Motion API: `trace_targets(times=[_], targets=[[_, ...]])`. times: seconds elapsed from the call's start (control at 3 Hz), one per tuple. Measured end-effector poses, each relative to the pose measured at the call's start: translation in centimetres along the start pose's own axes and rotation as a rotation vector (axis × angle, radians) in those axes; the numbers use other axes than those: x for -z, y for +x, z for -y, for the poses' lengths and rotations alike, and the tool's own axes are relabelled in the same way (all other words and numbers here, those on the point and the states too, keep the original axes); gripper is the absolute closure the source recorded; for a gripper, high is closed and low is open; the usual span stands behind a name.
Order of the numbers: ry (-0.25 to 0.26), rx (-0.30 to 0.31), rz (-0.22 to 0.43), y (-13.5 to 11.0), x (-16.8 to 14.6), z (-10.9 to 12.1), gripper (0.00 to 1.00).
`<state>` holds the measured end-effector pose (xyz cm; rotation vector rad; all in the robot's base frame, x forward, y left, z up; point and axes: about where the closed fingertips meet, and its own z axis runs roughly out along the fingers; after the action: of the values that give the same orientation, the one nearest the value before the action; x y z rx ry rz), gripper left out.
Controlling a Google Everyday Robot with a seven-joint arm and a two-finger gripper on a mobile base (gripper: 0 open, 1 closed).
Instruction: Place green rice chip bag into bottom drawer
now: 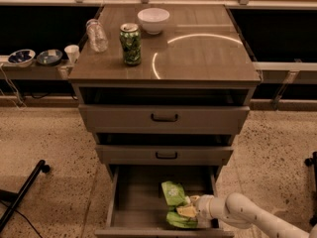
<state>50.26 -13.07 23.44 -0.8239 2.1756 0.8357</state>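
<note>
Since the green rice chip bag [173,193] already lies inside the bottom drawer [133,202], at the near right of its open box, the step in hand is judged to be the placing itself, at or close to release. The gripper [189,211] sits low in the drawer against the middle of the bag. One fold of the bag rises on the gripper's far left, and another is bunched toward the drawer's near front wall. Whether the gripper is clamped on the bag or only touching it cannot be told from this view. The white arm [247,216] enters from the near right, crossing the drawer's right side wall.

Next move, as a judgement: free the bag if it is not free, then lift the gripper and draw it back toward the near right. Clearance is needed at two places: the right side wall under the arm, and the middle drawer [129,155] just above the far part of the box. The crinkly bag may cling or drag, so a slow retreat is advisable.

Farther up, the top drawer [124,118] sits under the cabinet top [208,58]. That surface carries a green soda can [131,44], a clear plastic bottle [96,34] to its left, and a white bowl [153,20] at the far edge. None of these belongs to the present step.
</note>
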Motion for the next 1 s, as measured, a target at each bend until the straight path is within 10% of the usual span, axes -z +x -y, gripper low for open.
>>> trace_targets(times=[1.0], targets=[[-0.013,-0.007,0.003,-0.13,-0.02,-0.24,0.12]])
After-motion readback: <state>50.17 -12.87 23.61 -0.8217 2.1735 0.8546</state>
